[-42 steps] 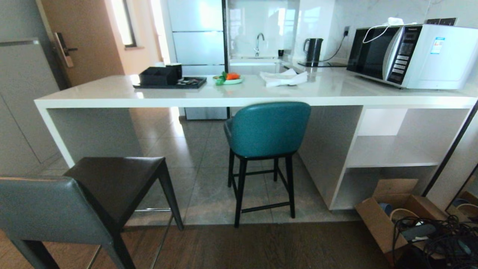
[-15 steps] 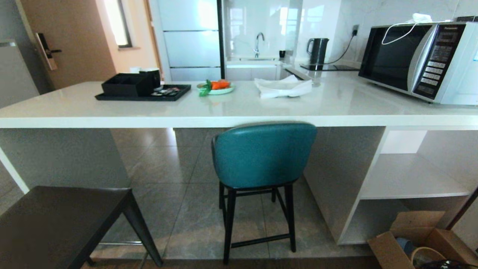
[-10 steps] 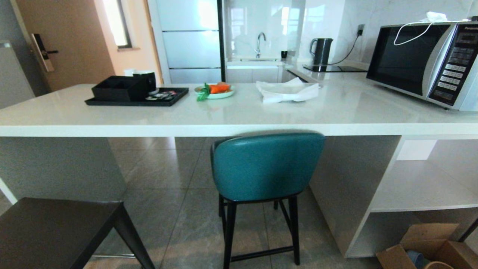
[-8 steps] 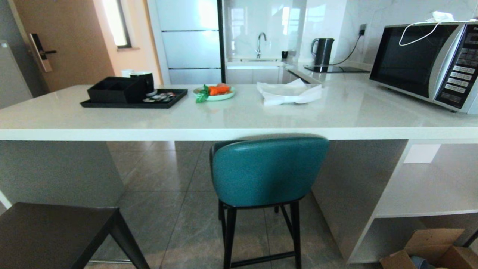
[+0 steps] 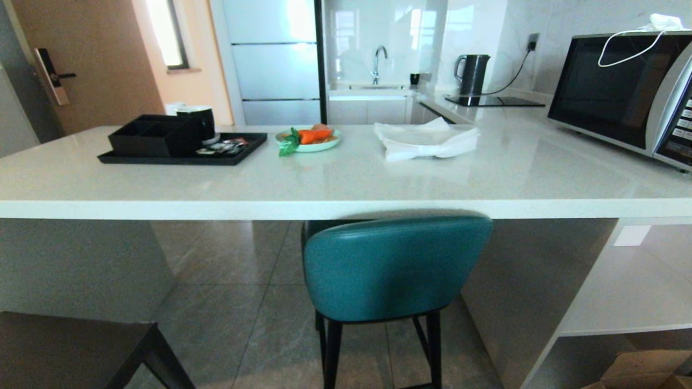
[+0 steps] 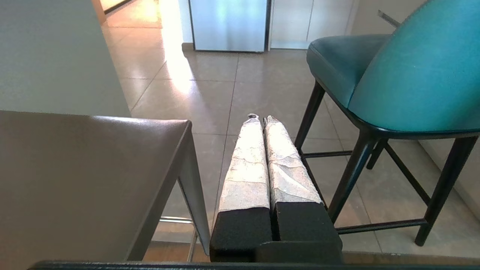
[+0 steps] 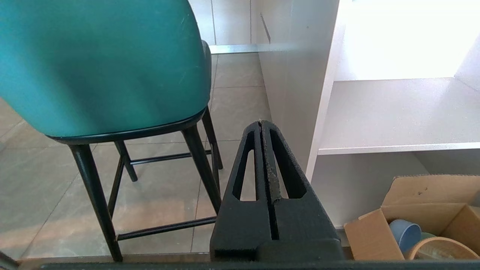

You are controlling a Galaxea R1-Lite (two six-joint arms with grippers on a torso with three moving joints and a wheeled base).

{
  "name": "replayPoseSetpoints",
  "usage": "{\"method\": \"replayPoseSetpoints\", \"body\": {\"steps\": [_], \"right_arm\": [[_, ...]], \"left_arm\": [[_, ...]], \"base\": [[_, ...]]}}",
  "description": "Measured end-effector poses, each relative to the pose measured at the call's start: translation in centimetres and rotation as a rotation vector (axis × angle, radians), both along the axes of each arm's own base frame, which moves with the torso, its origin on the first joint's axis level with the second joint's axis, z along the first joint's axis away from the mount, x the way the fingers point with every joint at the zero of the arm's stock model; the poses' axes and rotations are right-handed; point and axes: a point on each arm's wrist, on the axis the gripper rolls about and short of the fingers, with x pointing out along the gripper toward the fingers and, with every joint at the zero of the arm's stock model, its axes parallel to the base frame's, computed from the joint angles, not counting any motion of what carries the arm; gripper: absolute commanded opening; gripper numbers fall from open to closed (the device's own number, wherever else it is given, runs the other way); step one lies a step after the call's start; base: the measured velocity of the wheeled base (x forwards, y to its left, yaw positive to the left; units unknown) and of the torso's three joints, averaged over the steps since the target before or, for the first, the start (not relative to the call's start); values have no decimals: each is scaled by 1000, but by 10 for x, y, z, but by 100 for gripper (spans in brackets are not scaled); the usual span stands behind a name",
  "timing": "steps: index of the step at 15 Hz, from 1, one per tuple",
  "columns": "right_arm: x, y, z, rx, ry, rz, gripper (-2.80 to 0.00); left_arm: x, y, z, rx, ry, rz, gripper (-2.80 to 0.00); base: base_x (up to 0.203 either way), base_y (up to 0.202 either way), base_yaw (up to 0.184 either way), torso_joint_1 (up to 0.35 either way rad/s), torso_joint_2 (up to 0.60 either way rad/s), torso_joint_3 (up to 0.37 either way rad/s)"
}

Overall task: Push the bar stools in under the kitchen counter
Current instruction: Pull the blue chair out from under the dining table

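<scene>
The teal bar stool [image 5: 394, 267] stands at the kitchen counter [image 5: 324, 208], its curved back just below the slab's front edge and its seat under the top. The grey stool's dark seat [image 5: 70, 351] shows at the lower left, out from the counter. Neither gripper is in the head view. In the left wrist view my left gripper [image 6: 258, 119] is shut and empty, hanging between the dark seat [image 6: 86, 168] and the teal stool [image 6: 405, 75]. My right gripper [image 7: 261, 122] is shut and empty too, beside the teal stool [image 7: 105, 63] and touching nothing.
On the counter lie a black tray [image 5: 184, 154], a plate with a carrot [image 5: 308, 141], a white cloth [image 5: 427, 141] and a microwave [image 5: 621, 92]. Open white shelves [image 5: 627, 302] stand right of the teal stool. A cardboard box [image 7: 412, 221] sits on the floor by them.
The whole head view has shifted: the camera has come closer to the counter, which now looms larger. The grey stool's back has left the picture. The stools themselves show no move.
</scene>
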Motion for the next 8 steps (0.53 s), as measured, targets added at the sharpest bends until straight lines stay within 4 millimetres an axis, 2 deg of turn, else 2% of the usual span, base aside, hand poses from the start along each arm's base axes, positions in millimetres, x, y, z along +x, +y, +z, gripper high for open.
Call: {"method": "replayPoseSetpoints", "body": {"steps": [8], "right_arm": [[0, 0, 0, -11, 0, 1, -280]], "left_arm": [[0, 0, 0, 1, 0, -1, -280]], "base": [[0, 0, 0, 0, 0, 0]]}}
